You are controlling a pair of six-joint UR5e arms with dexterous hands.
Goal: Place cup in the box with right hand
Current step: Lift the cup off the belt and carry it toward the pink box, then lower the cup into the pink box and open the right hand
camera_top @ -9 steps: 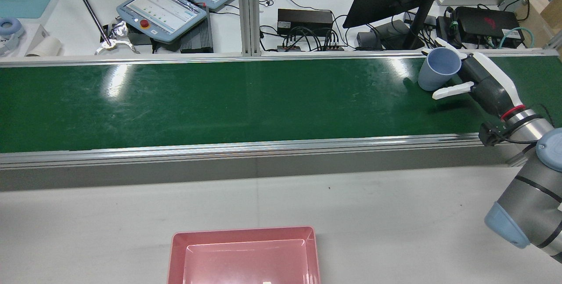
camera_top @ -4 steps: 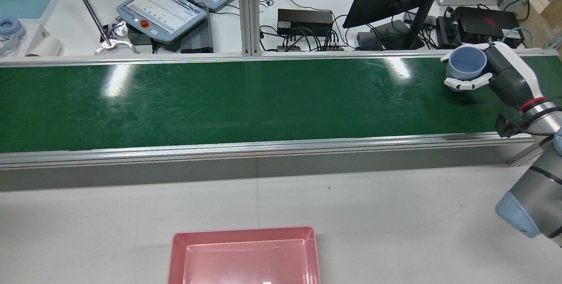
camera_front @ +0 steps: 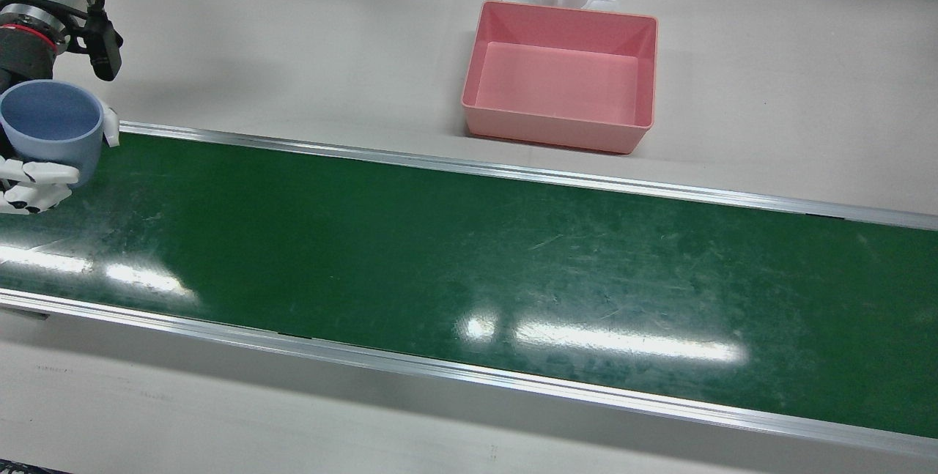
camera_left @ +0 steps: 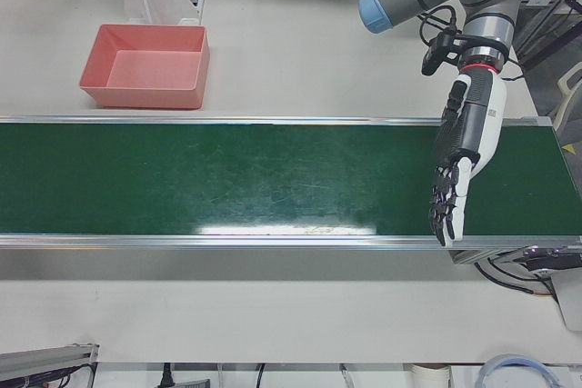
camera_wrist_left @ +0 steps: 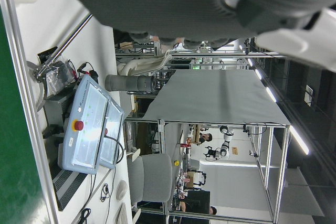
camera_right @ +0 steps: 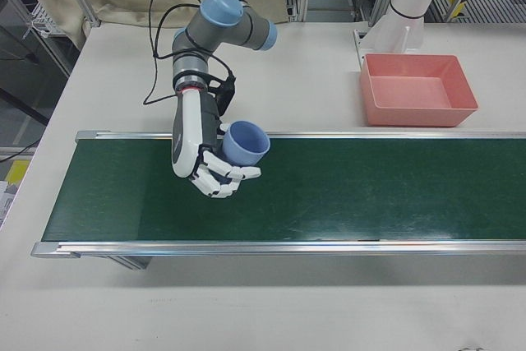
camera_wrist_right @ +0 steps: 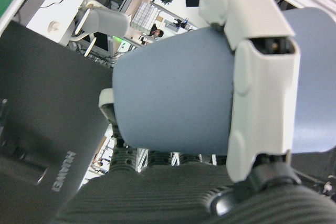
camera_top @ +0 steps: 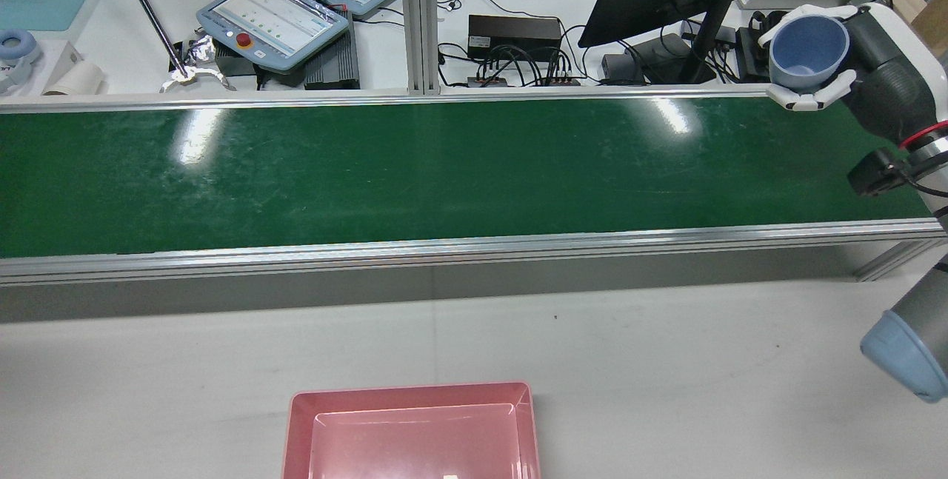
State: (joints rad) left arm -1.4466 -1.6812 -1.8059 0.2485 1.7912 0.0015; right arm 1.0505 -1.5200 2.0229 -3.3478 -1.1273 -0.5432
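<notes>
Your right hand (camera_right: pixel 215 172) is clamped on the blue cup (camera_right: pixel 245 142), fingers wrapped around its wall, and holds it in the air, mouth up, above one end of the green belt (camera_right: pixel 345 191). The pink box (camera_right: pixel 417 88) stands on the white surface (camera_right: pixel 312 71), well apart from the cup. Your left hand (camera_left: pixel 459 170) hangs over the other end with straight fingers, holding nothing.

Blue cup (camera_right: pixel 244 142) held; pink box (camera_right: pixel 419 88) apparently empty
</notes>
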